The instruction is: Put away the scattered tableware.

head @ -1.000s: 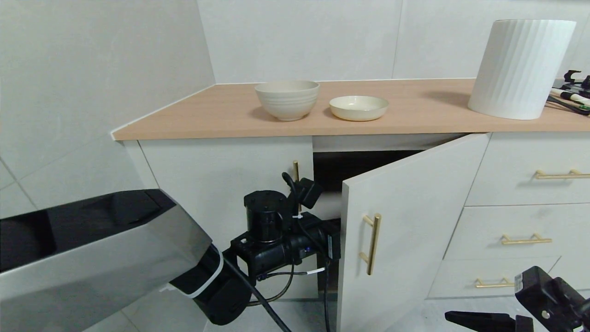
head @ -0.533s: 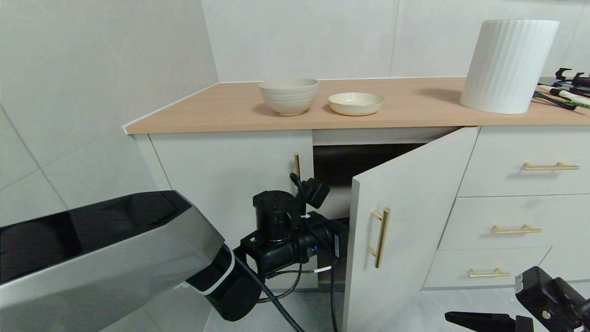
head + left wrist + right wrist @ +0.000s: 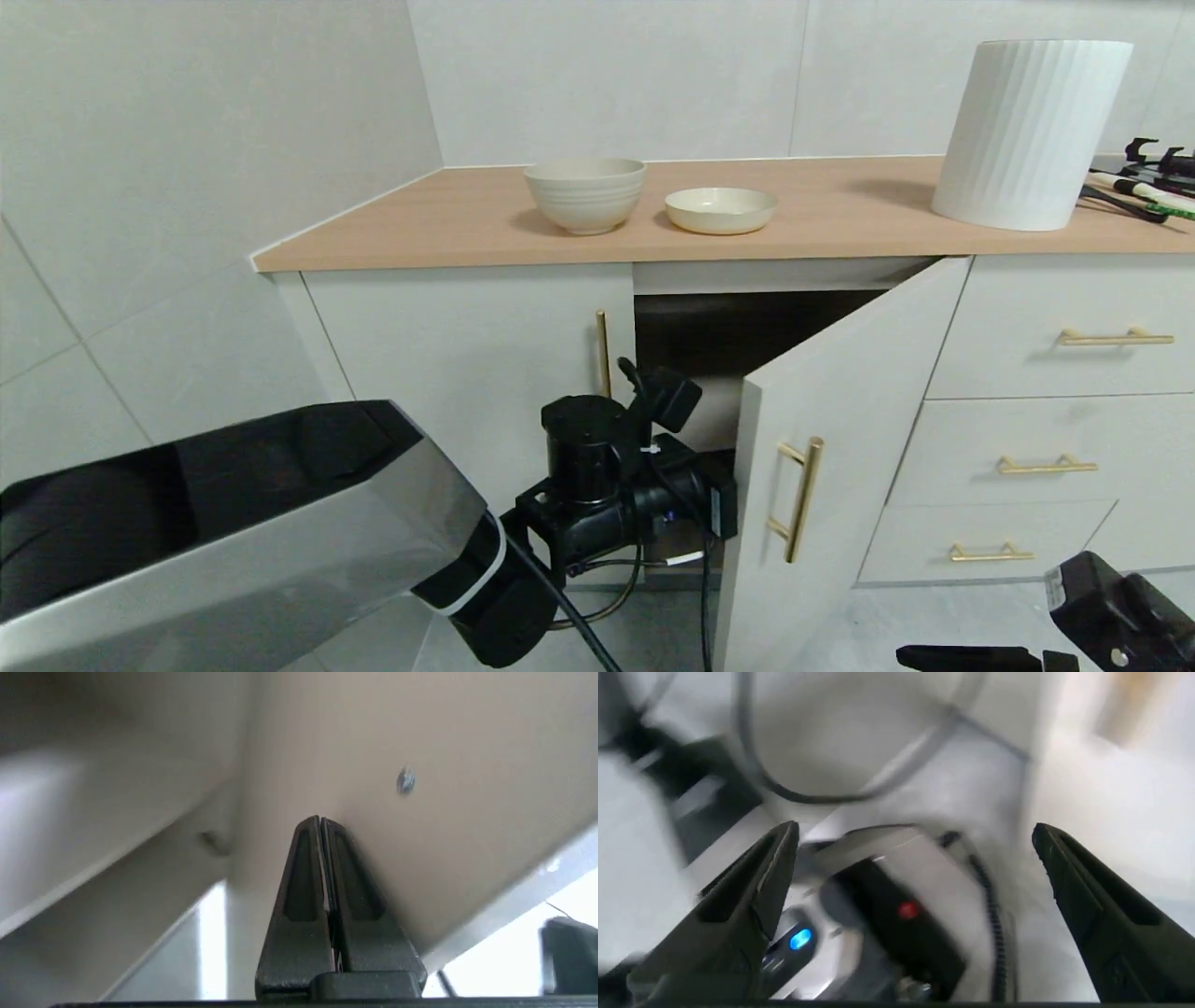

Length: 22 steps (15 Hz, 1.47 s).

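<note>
A cream ribbed bowl [image 3: 584, 194] and a shallow cream dish [image 3: 720, 209] stand side by side on the wooden countertop [image 3: 429, 233]. Below them the white cabinet door [image 3: 840, 439] with a brass handle [image 3: 798, 499] hangs partly open. My left arm's wrist [image 3: 616, 467] reaches in behind the door's edge. In the left wrist view my left gripper [image 3: 320, 831] is shut, empty, its tips pressed against the door's inner face. My right gripper [image 3: 915, 859] hangs low near the floor at the lower right, open and empty.
A tall white ribbed container [image 3: 1027, 131] stands on the counter to the right, with utensils [image 3: 1144, 187] behind it. Drawers with brass handles [image 3: 1116, 336] fill the cabinet's right side. A tiled wall closes off the left.
The view shifted at first. Since then the cabinet door has swung further open to the right, and my left arm has moved right with it. The bowl and dish have not moved.
</note>
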### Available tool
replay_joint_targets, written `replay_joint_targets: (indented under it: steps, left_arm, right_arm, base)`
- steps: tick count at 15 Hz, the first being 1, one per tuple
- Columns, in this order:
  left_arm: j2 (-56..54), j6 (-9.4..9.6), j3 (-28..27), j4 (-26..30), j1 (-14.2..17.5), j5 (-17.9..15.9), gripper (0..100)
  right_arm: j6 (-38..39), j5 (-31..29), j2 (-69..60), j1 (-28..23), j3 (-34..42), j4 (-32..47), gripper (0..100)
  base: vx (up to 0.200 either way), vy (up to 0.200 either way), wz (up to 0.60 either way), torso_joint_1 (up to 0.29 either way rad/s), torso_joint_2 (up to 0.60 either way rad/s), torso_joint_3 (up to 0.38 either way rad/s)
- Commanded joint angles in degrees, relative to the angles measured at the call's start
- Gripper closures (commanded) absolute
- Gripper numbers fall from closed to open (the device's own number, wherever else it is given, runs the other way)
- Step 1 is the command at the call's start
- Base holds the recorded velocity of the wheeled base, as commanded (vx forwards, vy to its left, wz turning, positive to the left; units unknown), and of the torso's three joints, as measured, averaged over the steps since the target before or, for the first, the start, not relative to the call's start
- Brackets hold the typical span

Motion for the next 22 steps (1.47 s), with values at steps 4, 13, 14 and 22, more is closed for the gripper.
replay_joint_targets:
  steps: [4,13,14,22]
  left_arm:
    - [-5.89,0.09,5.72,-1.4,-11.63,-3.1,100]
    - [-13.62,2.73,11.69,-0.61,3.57,-2.66,100]
    - [-14.76,3.26,12.49,-0.17,4.8,-2.75,100]
    - [-41.66,4.66,20.75,23.29,16.32,-2.31,0]
  right_arm:
    - [-3.28,7.24,-6.5,6.25,3.97,-0.37,0]
    - [-2.75,3.11,-5.0,-1.48,-0.07,-1.34,0]
    - [-2.75,2.84,-5.0,-2.1,-0.42,-1.34,0]
    - [-3.02,0.03,1.06,-4.65,-9.74,0.33,0]
  base:
    - [0.0,0.0,0.0,0.0,0.0,0.0]
    - [0.0,0.0,0.0,0.0,0.0,0.0]
    - [0.0,0.0,0.0,0.0,0.0,0.0]
    - [0.0,0.0,0.0,0.0,0.0,0.0]
